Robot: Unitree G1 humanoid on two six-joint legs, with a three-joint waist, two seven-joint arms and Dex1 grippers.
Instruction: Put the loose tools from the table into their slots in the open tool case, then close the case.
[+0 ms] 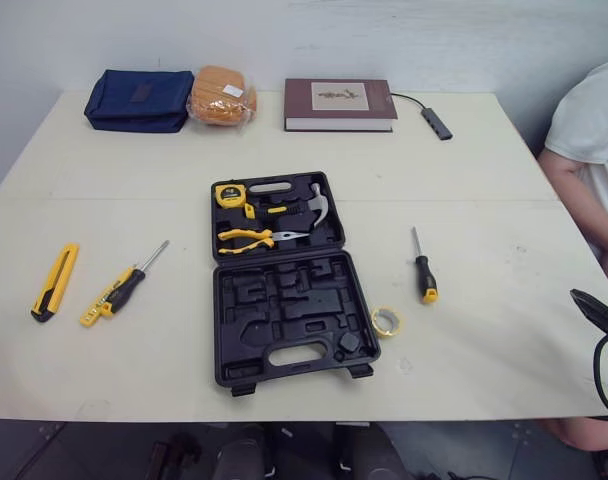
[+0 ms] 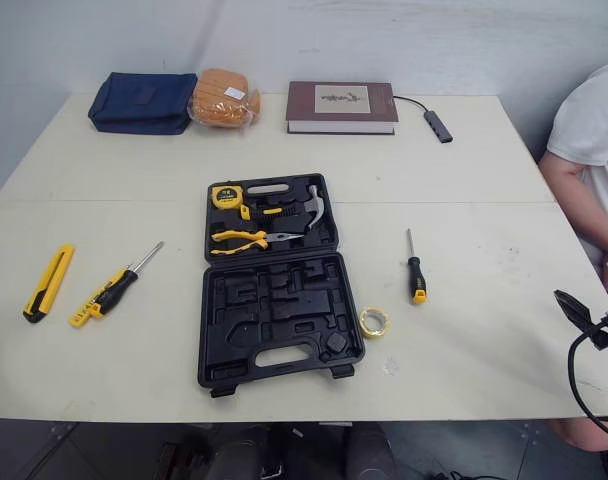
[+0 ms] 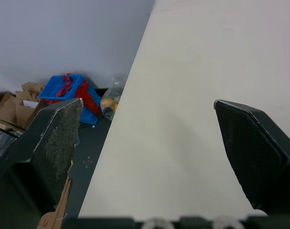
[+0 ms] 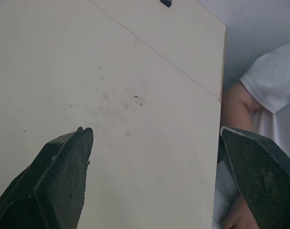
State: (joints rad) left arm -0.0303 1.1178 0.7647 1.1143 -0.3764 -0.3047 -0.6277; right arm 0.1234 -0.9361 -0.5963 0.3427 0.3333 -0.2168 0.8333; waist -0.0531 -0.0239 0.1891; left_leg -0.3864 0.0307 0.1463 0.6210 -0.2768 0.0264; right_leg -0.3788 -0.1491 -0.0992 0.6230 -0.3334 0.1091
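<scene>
Tool case (image 1: 284, 312) lies open on table (image 1: 474, 180). Screwdriver (image 1: 424, 276) at its three o'clock, utility knife (image 1: 54, 283) at nine. Left gripper (image 3: 147, 121) and right gripper (image 4: 155, 140): jaws released, empty.

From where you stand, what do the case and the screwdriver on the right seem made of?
Case: matte black plastic, judging by its moulded tool recesses. Screwdriver: thin grey shaft, likely steel; black-and-yellow handle, probably plastic or rubber.

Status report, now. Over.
Left hand and right hand open, empty. Black plastic tool case open. Loose on table: yellow utility knife, black-and-yellow screwdriver beside it, second screwdriver and yellow tape roll right of case. Person's arm at table's right edge.
</scene>
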